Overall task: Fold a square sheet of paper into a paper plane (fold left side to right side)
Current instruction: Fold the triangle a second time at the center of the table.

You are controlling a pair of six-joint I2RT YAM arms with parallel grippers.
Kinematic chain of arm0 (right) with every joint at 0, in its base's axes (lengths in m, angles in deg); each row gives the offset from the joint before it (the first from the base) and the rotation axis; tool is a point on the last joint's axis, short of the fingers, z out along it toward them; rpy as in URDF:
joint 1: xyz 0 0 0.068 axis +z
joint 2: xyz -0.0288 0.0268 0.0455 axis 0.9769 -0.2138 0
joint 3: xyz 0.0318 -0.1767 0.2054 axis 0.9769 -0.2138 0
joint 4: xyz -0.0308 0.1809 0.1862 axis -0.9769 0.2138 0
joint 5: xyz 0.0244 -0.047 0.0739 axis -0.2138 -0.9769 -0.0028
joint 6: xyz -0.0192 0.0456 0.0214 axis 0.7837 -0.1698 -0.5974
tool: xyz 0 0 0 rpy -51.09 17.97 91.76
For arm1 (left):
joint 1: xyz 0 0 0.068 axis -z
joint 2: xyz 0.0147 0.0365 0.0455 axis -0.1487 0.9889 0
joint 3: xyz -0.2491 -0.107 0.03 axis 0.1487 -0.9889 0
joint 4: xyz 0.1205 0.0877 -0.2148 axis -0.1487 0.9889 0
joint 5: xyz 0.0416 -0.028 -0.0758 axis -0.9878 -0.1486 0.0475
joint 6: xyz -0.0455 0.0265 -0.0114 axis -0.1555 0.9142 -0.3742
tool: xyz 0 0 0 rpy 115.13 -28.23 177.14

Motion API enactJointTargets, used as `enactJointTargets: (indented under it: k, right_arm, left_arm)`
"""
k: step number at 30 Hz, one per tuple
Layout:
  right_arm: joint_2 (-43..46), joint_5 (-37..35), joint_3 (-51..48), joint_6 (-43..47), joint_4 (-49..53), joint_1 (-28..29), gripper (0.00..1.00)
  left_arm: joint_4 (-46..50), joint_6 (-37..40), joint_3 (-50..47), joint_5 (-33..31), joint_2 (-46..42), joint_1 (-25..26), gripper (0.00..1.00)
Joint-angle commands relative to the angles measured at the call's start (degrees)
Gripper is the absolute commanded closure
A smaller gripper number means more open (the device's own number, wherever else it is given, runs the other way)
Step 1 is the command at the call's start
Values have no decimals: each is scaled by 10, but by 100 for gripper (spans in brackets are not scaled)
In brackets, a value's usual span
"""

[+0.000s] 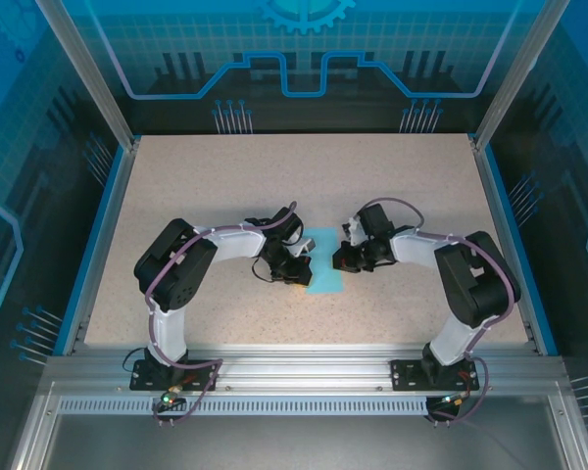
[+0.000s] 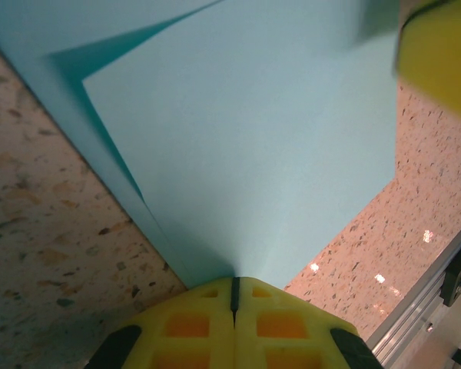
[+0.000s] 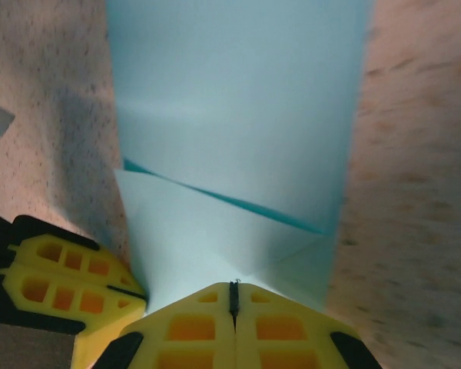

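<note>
A speckled beige table [image 1: 392,186] sits between blue panelled walls [image 1: 304,49] with aluminium posts.

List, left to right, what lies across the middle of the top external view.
In order: left arm → left gripper → square sheet of paper → right gripper → right arm.
</note>
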Motion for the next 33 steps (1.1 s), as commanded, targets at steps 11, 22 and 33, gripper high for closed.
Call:
enactJointTargets:
  k: [11, 22, 33]
  right_arm:
    - [-42, 6, 18, -19, -21, 25, 97]
    - [-63, -13, 12, -20, 7, 28, 97]
    - [-62, -17, 12, -19, 12, 30, 98]
  left_arm:
    - [44, 7, 6, -38, -5, 7, 100]
    - [60, 11, 49, -15, -14, 26, 100]
    - [63, 11, 88, -21, 38, 32, 100]
